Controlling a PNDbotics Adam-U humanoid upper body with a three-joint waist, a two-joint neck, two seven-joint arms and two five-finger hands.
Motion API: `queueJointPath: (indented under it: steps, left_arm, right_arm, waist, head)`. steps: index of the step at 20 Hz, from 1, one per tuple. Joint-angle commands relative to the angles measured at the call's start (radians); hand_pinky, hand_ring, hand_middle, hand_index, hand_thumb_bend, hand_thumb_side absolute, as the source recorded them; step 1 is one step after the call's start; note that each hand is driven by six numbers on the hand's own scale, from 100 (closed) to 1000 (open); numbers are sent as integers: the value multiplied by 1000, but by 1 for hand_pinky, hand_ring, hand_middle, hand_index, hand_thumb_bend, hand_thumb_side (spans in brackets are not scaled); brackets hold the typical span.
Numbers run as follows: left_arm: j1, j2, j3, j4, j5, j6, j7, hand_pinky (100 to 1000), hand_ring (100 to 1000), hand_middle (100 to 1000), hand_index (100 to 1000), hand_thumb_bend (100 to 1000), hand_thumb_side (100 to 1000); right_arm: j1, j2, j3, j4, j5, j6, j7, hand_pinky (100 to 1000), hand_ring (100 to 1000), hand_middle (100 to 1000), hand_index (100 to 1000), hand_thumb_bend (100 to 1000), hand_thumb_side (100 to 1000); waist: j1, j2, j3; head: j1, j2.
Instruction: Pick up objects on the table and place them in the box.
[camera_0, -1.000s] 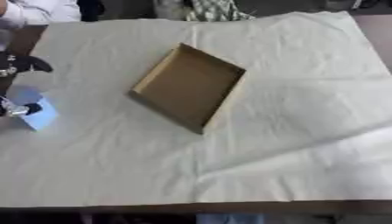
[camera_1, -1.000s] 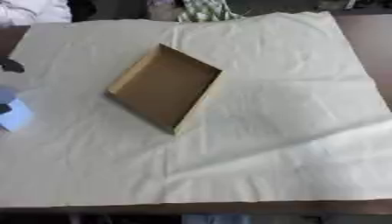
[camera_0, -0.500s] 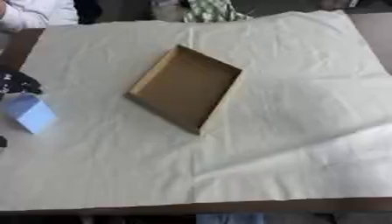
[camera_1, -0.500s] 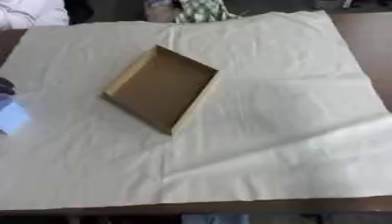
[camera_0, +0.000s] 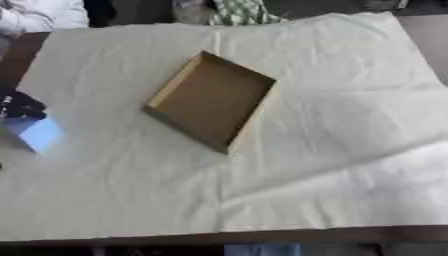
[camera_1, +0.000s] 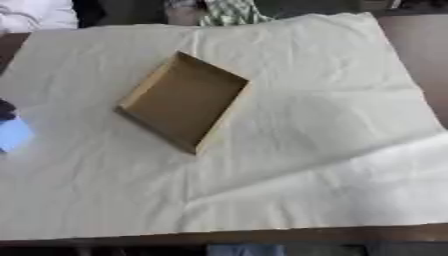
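Lying apart: one cardboard box (camera_0: 213, 101), one light-blue object (camera_0: 40, 133) beside left hand (camera_0: 17, 105).

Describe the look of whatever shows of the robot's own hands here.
Only the left hand shows, cut off at the left edge: a dark, mostly black lumpy shape with a small pale glint on it. No cables or markings can be made out. The right hand is out of view.

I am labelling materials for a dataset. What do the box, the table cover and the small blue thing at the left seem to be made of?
The box looks like plain brown cardboard, matte, with thin folded walls. The table cover seems to be white cloth or paper, matte, with creases and folds. The blue thing is pale and smooth; its material cannot be told.
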Motion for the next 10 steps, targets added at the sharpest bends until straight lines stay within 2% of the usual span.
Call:
queueJointPath:
  steps: [1, 6, 10]
  left_arm:
    - [-17, 17, 23, -10, 26, -1, 27, 860, 909, 916, 977, 461, 410]
    - [-18, 14, 43, -31, 109, -1, -30, 854, 907, 918, 979, 413, 394]
    - [-20, 18, 54, -48, 172, -1, -112, 863, 913, 927, 979, 439, 408]
  right_arm:
    - [-6, -17, -9, -12, -9, 0, 2, 694, 736, 622, 811, 100, 572]
    - [-5, -14, -10, -8, -12, -1, 5, 694, 736, 621, 811, 100, 572]
    - [-4, -15, -11, -5, -15, -2, 6, 694, 736, 621, 812, 100, 572]
  waist:
    - [-1, -12, 1]
    - [-2, -10, -2]
    - [-3, -9, -2]
  head:
    - [3, 7]
    - [3, 7]
    - [5, 7]
